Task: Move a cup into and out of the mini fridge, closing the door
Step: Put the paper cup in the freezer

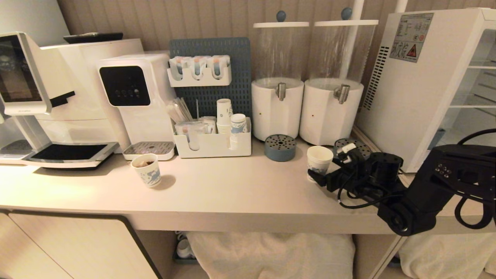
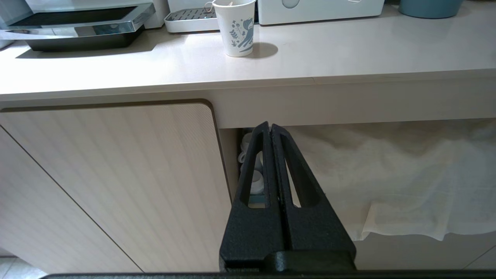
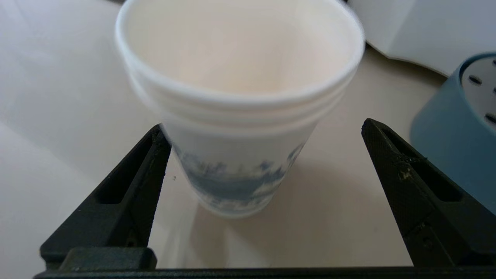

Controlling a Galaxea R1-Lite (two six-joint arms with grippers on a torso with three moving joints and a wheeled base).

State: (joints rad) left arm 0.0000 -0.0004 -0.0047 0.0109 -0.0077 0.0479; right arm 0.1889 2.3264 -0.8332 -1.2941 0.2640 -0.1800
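cup (image 1: 319,161): stands upright on the counter (image 1: 232,190), at about 8 o'clock from the mini fridge (image 1: 422,77) and at 3 o'clock from the blue perforated puck (image 1: 280,147); inside clean and white, so judged empty.
right gripper (image 3: 263,174): fingers spread wide, one on each side of the cup's lower wall; one finger (image 3: 128,186) looks just against the paper, the other stands clear. Not yet clamped.
left gripper (image 2: 270,162): fingers pressed together on nothing, parked below the counter edge in front of the cabinet.
fridge door: not clearly in view; wire shelves show at the fridge's open front, so probably swung open.
handling, weight: judged very light; a nudge from one finger could slide or tip it.
handling, stiffness: thin paper wall, soft; a hard squeeze would buckle it. The rolled rim is the stiffest part.
handling, surface: dry paper, fair grip.
hold point: mid-wall below the rim, fingers opposite each other, gentle closure.
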